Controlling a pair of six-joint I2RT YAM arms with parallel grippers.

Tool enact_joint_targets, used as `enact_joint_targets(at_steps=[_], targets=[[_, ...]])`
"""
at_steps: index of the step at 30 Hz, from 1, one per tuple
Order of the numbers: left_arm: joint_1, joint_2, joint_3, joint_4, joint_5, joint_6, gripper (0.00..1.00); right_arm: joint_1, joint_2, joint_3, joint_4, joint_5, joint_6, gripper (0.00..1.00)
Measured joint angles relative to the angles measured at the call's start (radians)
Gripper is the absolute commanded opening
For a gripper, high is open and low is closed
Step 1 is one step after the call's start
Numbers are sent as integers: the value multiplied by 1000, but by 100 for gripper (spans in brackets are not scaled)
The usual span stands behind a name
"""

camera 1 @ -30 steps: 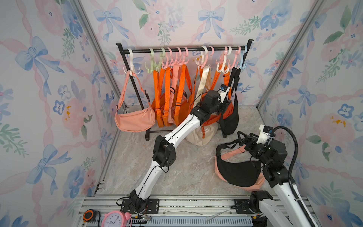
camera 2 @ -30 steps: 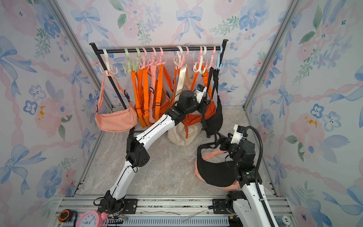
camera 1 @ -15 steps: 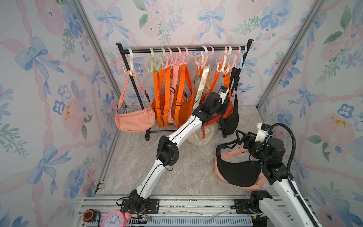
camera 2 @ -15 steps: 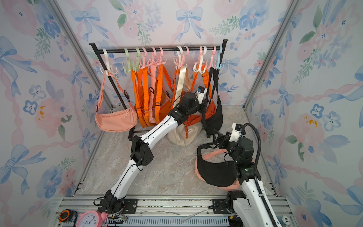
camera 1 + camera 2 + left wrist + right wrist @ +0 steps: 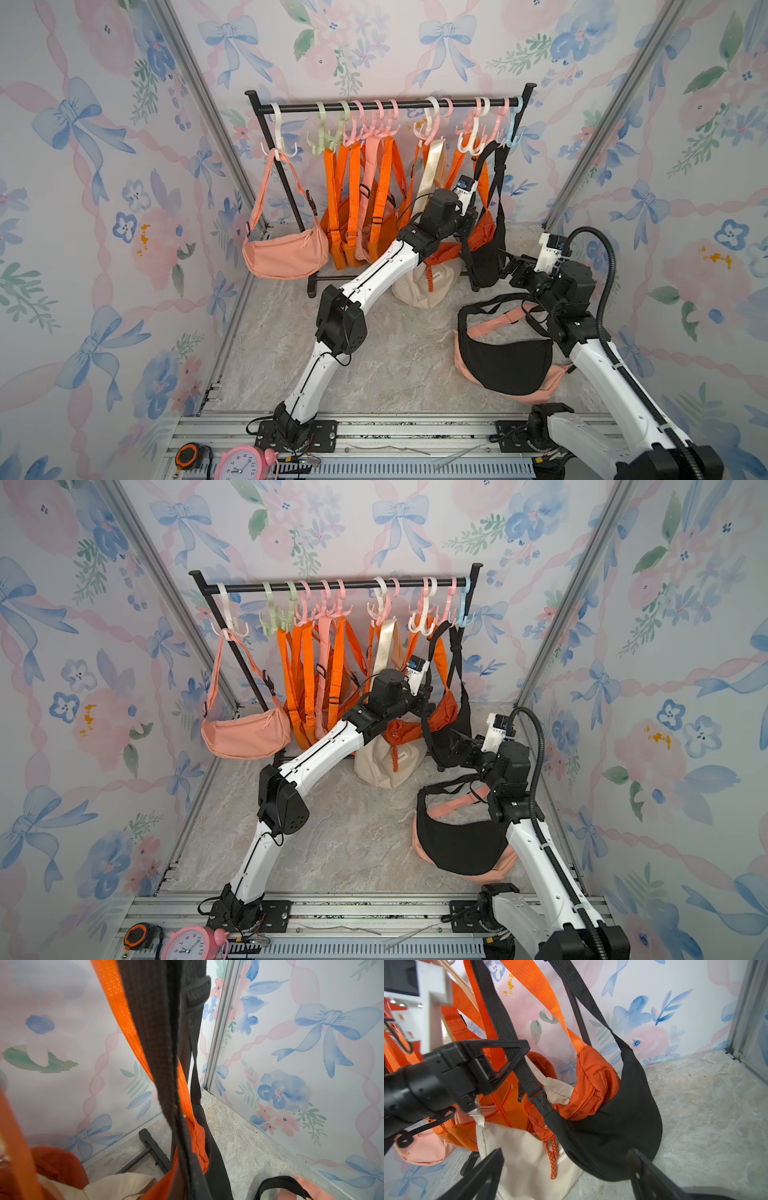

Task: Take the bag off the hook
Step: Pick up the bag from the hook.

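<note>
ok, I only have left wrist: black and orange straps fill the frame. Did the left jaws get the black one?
Observer: Yes. Right wrist view shows the left gripper with jaws shut on the black webbing strap.
Operator: Off the hook?
Observer: No, it hangs from what looks like a pink plastic hook on the black metal rail.
Operator: Right arm?
Observer: The right gripper is open, empty, beside the black crescent fabric bag.
</note>
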Motion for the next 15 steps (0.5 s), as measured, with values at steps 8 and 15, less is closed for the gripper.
enact_joint_targets(at_steps=[8, 15], targets=[[30, -118, -84, 2, 11, 25, 0, -17, 182, 124, 80, -25, -12, 94], [75, -162, -146, 5, 31, 24, 0, -86, 321, 323, 106, -51, -16, 93]])
